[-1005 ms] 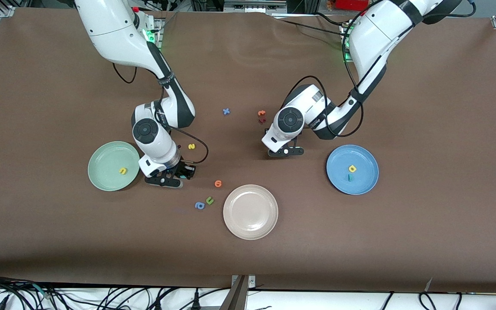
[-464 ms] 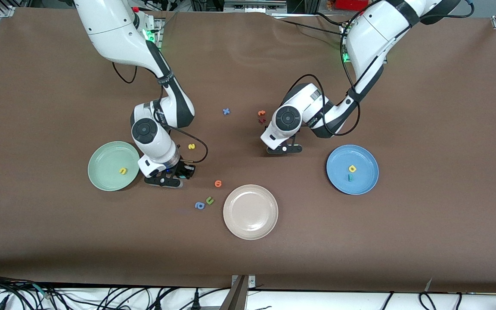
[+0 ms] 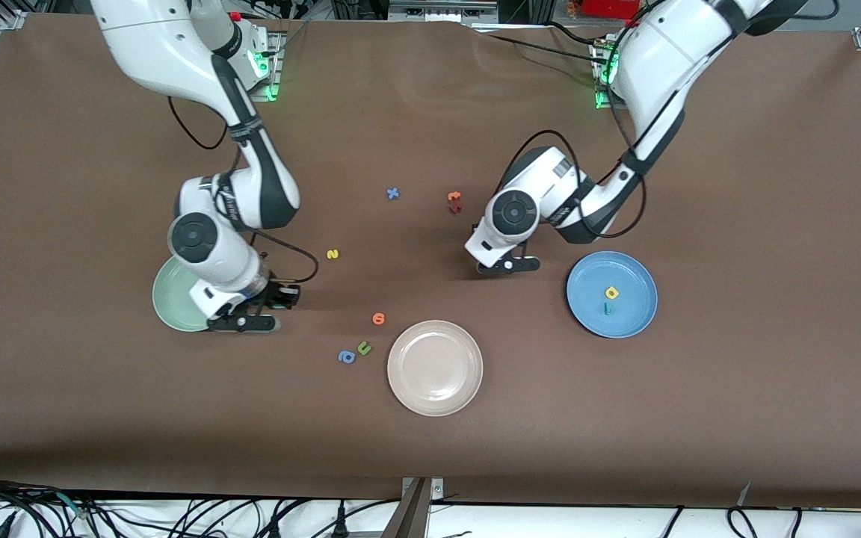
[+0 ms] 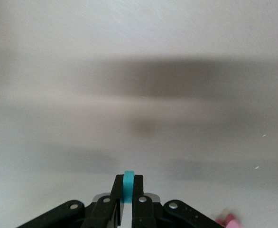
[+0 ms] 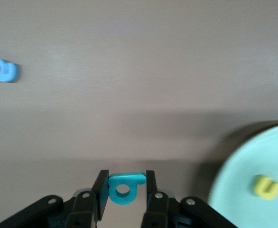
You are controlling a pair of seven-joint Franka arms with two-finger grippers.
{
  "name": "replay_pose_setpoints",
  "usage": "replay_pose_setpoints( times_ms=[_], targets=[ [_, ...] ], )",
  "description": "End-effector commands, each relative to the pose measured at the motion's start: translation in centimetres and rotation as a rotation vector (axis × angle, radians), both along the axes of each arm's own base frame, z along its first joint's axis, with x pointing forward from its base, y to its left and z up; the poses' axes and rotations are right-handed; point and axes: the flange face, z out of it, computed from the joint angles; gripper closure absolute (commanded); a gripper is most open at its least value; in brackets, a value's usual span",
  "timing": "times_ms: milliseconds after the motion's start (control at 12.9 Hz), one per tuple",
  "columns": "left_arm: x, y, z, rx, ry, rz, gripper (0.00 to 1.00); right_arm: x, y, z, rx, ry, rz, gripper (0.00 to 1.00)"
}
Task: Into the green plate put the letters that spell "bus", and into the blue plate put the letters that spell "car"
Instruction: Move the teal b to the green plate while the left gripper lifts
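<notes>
Only the wrist views showed the grips: left gripper [image 4: 127, 202] clamped a thin teal letter [image 4: 127, 183]; right gripper [image 5: 124, 190] clamped the teal "b" [image 5: 124, 186]. The green plate [image 5: 253, 175] held a yellow "u" [image 5: 266, 186]; the blue plate [image 3: 628, 276] held a yellow "a" [image 3: 611, 293] and teal "r" [image 3: 607, 308].

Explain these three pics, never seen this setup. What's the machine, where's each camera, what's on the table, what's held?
Two white robot arms stand at a brown table. One picture looks down from high across it; the others come from a camera on each wrist.

On the table: a green plate holding a yellow "u", a blue plate with a yellow "a" and a thin teal "r", an empty cream plate, and loose foam letters.

The right claw, beside the green plate's rim, is shut on a teal "b". The left claw, above bare table, pinches a teal letter seen edge-on, probably the "c".
</notes>
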Motion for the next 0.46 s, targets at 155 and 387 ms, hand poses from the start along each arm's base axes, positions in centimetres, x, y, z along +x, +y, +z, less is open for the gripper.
replay_pose_setpoints(
  times_ms=[155,387],
  targets=[
    [5.3,12.5,5.6,-0.03,0.03,-0.116,1.0,0.0,-8.8,-1.0,-0.049,0.043,0.13,0.79],
    [7.4,18.0,5.2,0.069,-0.016,-0.195,1.0,-0.3,-12.2,-1.8,-0.07,0.064,0.169,0.79]
  ],
)
